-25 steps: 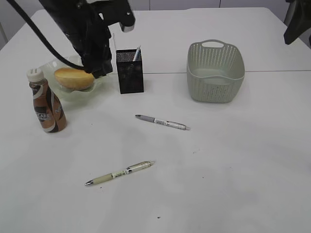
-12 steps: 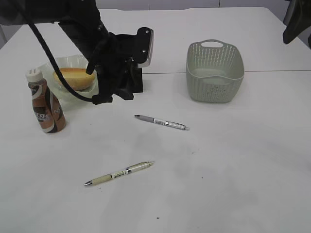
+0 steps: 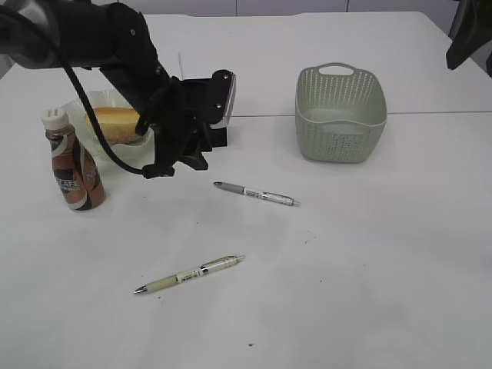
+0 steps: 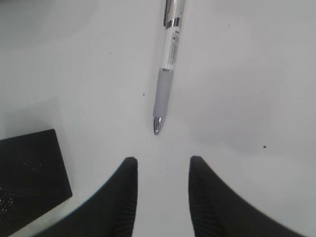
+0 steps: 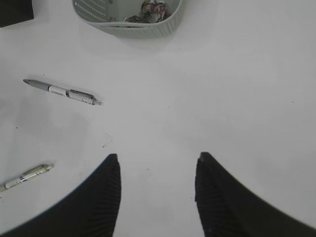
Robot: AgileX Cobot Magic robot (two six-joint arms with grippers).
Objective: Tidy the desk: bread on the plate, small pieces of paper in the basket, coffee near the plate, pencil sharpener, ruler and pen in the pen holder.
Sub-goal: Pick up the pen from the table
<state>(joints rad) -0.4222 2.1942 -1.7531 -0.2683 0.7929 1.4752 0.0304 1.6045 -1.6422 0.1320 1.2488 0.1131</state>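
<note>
Lowered left fingers (image 4: 160,195) parted, empty; right too; basket (image 5: 148,27) holds paper (image 5: 153,9).

Grey-gripped pen (image 4: 167,74) beyond empty parted jaws, pen holder (image 4: 29,173) lower left.

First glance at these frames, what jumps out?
The black left arm dominates the upper left of the exterior view, its open left gripper poised just short of the grey-grip pen lying mid-desk. Behind it, the bread sits on the plate with the coffee beside it. A second, beige pen lies nearer the front, and the basket stands at the upper right.
</note>
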